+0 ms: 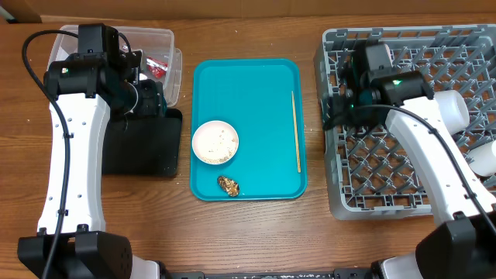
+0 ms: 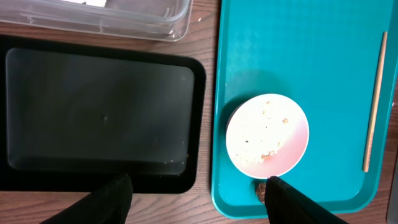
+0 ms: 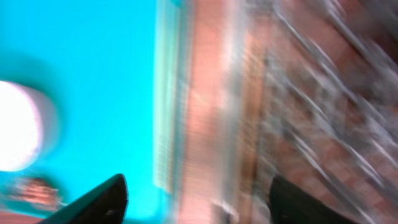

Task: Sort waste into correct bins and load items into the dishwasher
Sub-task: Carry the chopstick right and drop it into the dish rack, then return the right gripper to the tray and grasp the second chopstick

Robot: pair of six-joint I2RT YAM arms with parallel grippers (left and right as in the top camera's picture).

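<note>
**Status: partly complete.**

**Done:**
- The red wrapper point(image 1: 159, 67) lies in the clear tub point(image 1: 155, 37), left of the teal tray point(image 1: 271, 85).
- White vessels point(image 1: 452, 109) lie in the grey dish rack point(image 1: 387, 155), right of the teal tray.

**Outstanding, all on the teal tray:**
- The white bowl point(image 1: 215, 142) holding rice point(image 2: 261, 140), at lower left.
- The brown food scrap point(image 1: 228, 184), just below the bowl.
- One chopstick point(image 1: 295, 132), along the right edge.

The black tray point(image 2: 99, 112), just left of the teal tray, looks almost bare.

**Grippers:**
- Left gripper point(image 2: 199, 182): fingers apart, empty, over the black tray's far edge.
- Right gripper point(image 3: 198, 180): fingers apart, empty, between the teal tray and the rack.

**Limits:**
- The right wrist view is motion-blurred.
- A second chopstick and the tissue cannot be located.
- The rack's right side is cut off and partly masked by the right arm point(image 1: 434, 155).
</note>
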